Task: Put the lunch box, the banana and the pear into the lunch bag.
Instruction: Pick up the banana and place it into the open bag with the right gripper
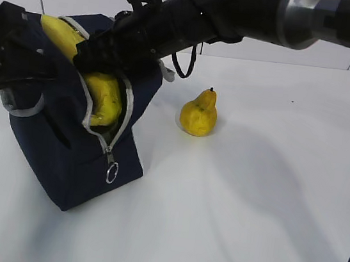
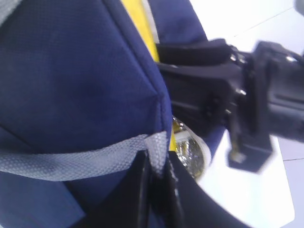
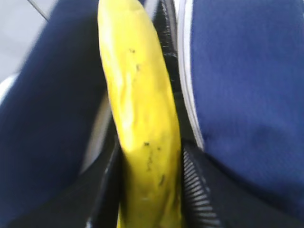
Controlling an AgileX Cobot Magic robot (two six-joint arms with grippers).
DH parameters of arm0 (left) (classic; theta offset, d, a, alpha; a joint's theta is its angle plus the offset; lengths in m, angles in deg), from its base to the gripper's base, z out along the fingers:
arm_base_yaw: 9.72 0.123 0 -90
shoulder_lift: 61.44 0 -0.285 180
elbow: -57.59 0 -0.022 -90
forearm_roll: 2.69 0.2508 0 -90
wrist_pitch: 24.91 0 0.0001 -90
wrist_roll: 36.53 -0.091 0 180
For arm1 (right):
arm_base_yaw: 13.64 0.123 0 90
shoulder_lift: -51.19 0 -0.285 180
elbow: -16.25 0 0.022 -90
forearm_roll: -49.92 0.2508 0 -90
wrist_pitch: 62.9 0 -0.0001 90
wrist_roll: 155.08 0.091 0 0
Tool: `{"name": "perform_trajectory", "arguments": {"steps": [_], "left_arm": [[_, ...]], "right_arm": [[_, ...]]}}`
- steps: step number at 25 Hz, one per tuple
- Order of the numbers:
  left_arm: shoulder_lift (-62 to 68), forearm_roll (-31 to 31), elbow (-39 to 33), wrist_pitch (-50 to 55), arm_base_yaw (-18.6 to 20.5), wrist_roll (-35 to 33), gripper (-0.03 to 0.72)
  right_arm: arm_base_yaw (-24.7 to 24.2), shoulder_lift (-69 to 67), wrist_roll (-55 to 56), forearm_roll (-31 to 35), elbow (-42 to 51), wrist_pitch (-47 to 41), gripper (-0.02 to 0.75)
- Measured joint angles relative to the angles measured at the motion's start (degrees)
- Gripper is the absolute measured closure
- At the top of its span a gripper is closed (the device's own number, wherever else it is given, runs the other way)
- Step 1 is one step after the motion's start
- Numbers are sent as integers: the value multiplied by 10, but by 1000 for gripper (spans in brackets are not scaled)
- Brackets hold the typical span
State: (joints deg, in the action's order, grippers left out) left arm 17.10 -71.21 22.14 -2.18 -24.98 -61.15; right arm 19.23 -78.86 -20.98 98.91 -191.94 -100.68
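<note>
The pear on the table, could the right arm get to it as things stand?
Probably not yet. The right tool is clamped on the banana at the lunch bag's opening. The pear itself stands alone on the table, nothing around it, so it looks reachable once the banana is released.

The lunch bag on the left is navy blue, with a grey zipper and grey strap. The banana is yellow with small dark specks. The pear is yellow, dark-stemmed. The bench is white.
</note>
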Motion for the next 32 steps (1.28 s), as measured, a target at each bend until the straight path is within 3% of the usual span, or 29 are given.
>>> {"name": "perform_trajectory", "arguments": {"steps": [11,32], "left_arm": [[0,-1,0,7,0,0,680],[0,-1,0,10,0,0,680]], "right_arm": [[2,-45,-3,-75,-33,-1,439],[12,-46,-90,-51,-34,-65,420]]}}
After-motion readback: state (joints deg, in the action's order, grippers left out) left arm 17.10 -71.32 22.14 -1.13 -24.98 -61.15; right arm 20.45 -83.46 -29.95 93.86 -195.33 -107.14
